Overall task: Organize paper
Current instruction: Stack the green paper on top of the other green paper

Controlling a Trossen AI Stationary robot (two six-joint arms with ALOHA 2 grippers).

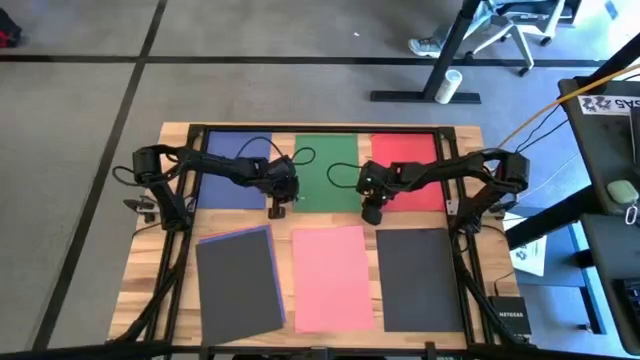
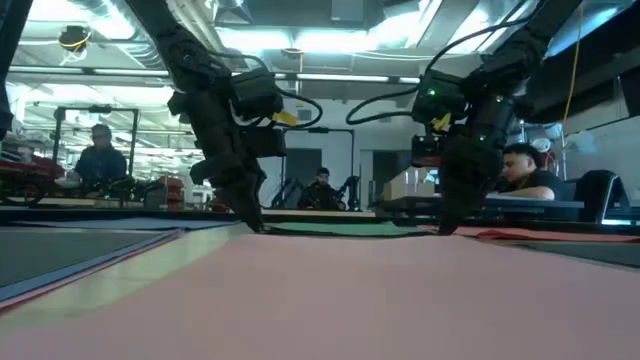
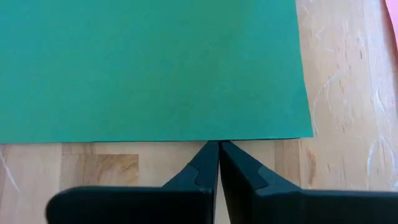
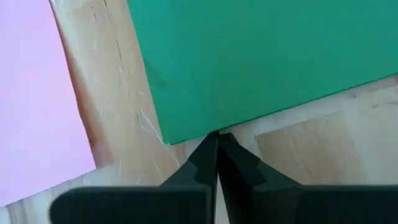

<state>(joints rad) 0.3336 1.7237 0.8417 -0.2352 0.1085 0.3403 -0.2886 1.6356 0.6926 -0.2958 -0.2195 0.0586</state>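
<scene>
Flat on the pale wooden tabletop (image 1: 150,255) lie six thin rectangular sheets of matte paper in two rows. Along the far row sit a blue sheet (image 1: 232,175), a green sheet (image 1: 325,170) and a red sheet (image 1: 410,170); along the near row a dark grey sheet (image 1: 235,285), a salmon pink sheet (image 1: 333,278) and a second dark grey sheet (image 1: 420,280). The left dark grey sheet is skewed, and a strip of blue paper shows along its top and right edges, lying under it. The other sheets lie squarer, with wood grain showing between them.

The left pincer (image 1: 277,208) is down at the near left corner of the green sheet, its dark fingers (image 3: 199,177) pressed together with their tips right at the sheet's left edge; whether they pinch that edge cannot be told. The right pincer (image 1: 372,214) is at the green sheet's near right corner, likewise clenched tip to tip at the paper's edge.

The wood is scuffed with fine pale scratches beside the green sheet. On the tabletop stands a black frame (image 1: 320,128), and the floor around is smooth and grey. Beyond it the room shows bright ceiling lights, an office chair (image 1: 505,25) and seated people (image 2: 100,160) at desks.
</scene>
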